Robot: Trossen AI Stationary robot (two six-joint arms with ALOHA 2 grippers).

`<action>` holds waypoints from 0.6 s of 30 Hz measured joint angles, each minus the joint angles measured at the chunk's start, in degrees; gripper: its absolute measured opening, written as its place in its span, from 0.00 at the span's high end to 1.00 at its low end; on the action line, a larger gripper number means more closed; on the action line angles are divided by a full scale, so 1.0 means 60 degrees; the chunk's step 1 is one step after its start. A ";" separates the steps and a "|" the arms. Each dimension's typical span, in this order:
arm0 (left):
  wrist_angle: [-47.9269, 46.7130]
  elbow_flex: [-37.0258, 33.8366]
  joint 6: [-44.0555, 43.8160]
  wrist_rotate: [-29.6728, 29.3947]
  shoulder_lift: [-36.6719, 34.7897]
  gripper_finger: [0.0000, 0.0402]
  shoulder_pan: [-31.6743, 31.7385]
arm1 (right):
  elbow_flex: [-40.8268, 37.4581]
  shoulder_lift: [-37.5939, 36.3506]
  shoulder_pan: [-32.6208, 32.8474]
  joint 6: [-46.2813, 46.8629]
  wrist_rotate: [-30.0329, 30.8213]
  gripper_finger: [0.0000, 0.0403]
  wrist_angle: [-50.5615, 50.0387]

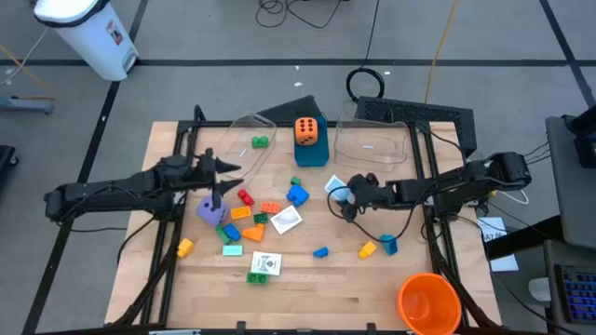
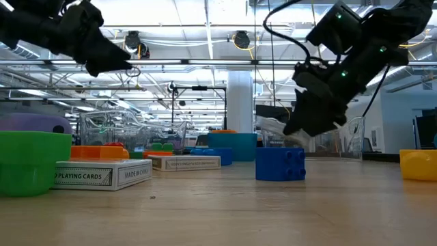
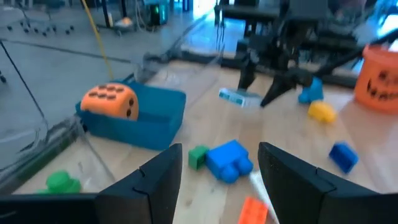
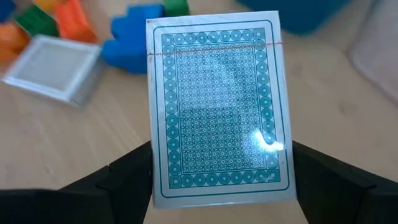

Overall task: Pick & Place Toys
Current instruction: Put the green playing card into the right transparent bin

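My right gripper (image 1: 343,195) is right of the table's middle, shut on a pack of playing cards (image 4: 217,106) with a teal patterned back. Over the toys at the left, my left gripper (image 1: 226,181) hangs open, with nothing between its fingers (image 3: 161,177). Below it lie a purple die (image 1: 211,212), several coloured bricks (image 1: 247,216) and two white card packs (image 1: 286,220) (image 1: 265,264). A blue brick (image 1: 297,194) lies near the middle. An orange die (image 1: 308,130) sits on a blue box (image 1: 312,154). My right gripper pinches the pack's two long edges (image 4: 155,180) between its two fingers, near one short end. The fingers slant down along the pack, whose patterned face is turned to the wrist camera. The pack (image 2: 273,126) is lifted clear of the table and tilted.
Two clear tubs (image 1: 251,140) (image 1: 372,144) stand at the far edge on either side of the blue box. A big orange cup (image 1: 428,302) stands at the near right corner. Yellow and blue bricks (image 1: 368,248) (image 1: 388,244) lie right of centre, another blue one (image 1: 320,251) beside them.
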 joint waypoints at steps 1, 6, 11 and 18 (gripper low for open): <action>0.0169 0.0000 -0.0081 0.0026 0.0000 0.47 0.0000 | 0.0000 0.0000 -0.0021 -0.0180 0.0000 0.22 0.0213; 0.0607 0.0000 -0.0256 0.0030 0.0197 0.47 0.0014 | 0.0000 -0.0005 -0.0141 -0.1039 0.0016 0.22 0.1114; 0.1510 0.0004 -0.0516 0.0028 0.1197 0.47 0.0029 | 0.0000 -0.0007 -0.0265 -0.1929 0.0043 0.23 0.1980; 0.4041 0.0048 -0.1213 0.0047 0.3180 0.47 0.0218 | 0.0007 -0.0007 -0.0393 -0.3192 0.0274 0.23 0.3170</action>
